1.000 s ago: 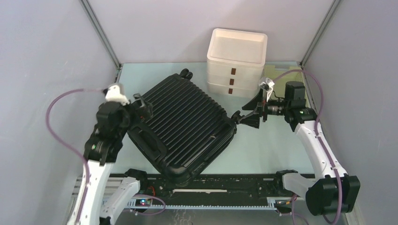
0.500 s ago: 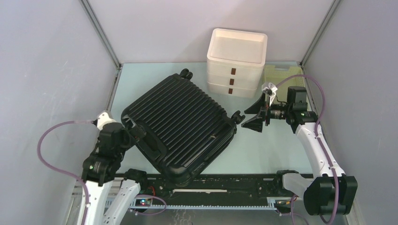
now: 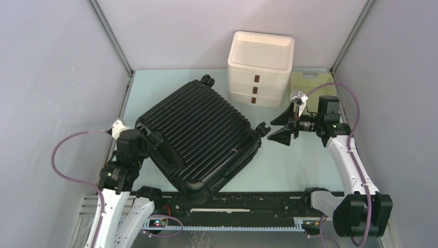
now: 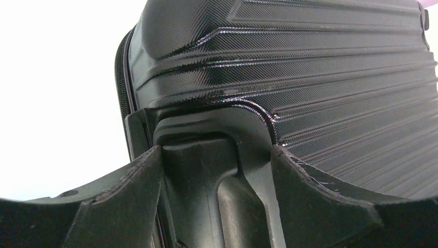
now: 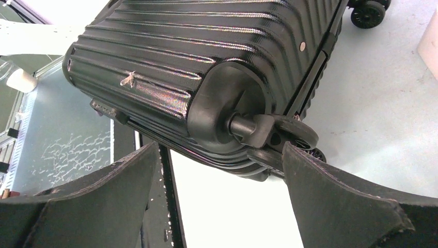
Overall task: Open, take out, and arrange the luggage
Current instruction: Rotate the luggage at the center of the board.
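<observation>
The luggage [image 3: 201,134] is a black ribbed hard-shell suitcase lying shut and flat on the table, set diagonally. My left gripper [image 3: 153,140] is at its left end, open. In the left wrist view the fingers [image 4: 129,191] straddle the end of the black handle [image 4: 217,175], with the ribbed shell [image 4: 310,77] above. My right gripper [image 3: 279,128] is open and empty, just right of the suitcase's right corner wheel [image 3: 262,127]. In the right wrist view that wheel [image 5: 294,135] sits close to the right finger [image 5: 330,191], below the shell [image 5: 181,51].
A white three-drawer box [image 3: 260,70] stands at the back, right of the suitcase's far wheels [image 3: 206,80]. A pale yellow basket [image 3: 310,80] lies behind my right arm. A black rail [image 3: 248,199] runs along the near edge. Grey walls close in on both sides.
My left arm dropped from the suitcase's far-left corner to its handle end. The suitcase's left corner shifted slightly right. My right gripper backed a little to the right, off the wheel.
</observation>
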Robot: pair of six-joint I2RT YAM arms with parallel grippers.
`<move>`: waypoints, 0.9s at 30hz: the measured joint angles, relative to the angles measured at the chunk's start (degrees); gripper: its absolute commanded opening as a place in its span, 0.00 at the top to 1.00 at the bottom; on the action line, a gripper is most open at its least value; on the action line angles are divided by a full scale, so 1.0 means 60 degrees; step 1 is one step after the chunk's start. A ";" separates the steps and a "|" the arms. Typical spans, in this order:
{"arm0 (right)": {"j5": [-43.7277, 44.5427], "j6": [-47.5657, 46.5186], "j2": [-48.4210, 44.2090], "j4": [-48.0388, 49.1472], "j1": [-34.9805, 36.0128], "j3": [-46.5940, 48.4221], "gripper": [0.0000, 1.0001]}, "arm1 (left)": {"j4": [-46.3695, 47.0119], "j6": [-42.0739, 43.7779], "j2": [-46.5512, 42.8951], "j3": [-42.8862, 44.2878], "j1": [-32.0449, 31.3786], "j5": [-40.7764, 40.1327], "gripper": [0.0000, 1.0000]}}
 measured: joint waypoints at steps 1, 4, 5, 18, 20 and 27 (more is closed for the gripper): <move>-0.0018 -0.0025 0.0000 0.0004 -0.0018 0.0000 0.00 | 0.0106 0.0004 0.0109 0.0000 0.0000 -0.0004 0.26; -0.0022 -0.0058 -0.0004 0.0033 -0.0025 0.0000 0.00 | 0.0601 0.0069 0.0579 0.0000 0.0033 0.0004 0.26; -0.0011 -0.0080 0.0000 0.0033 -0.0007 0.0007 0.00 | 0.0812 0.0098 0.0754 0.0000 0.0051 0.0015 0.26; 0.0820 -0.8535 0.3847 -0.7428 0.1326 0.6069 0.00 | 0.3155 0.1093 0.2725 0.0055 0.1268 0.1756 0.25; 0.1264 -0.9184 0.4142 -0.7978 0.1628 0.6164 0.00 | 0.3326 0.1235 0.2969 0.0124 0.1486 0.2025 0.25; 0.3180 -0.8794 0.3778 -0.7395 0.2783 0.4605 0.02 | 0.3956 0.1789 0.4098 0.0652 0.2233 0.2656 0.25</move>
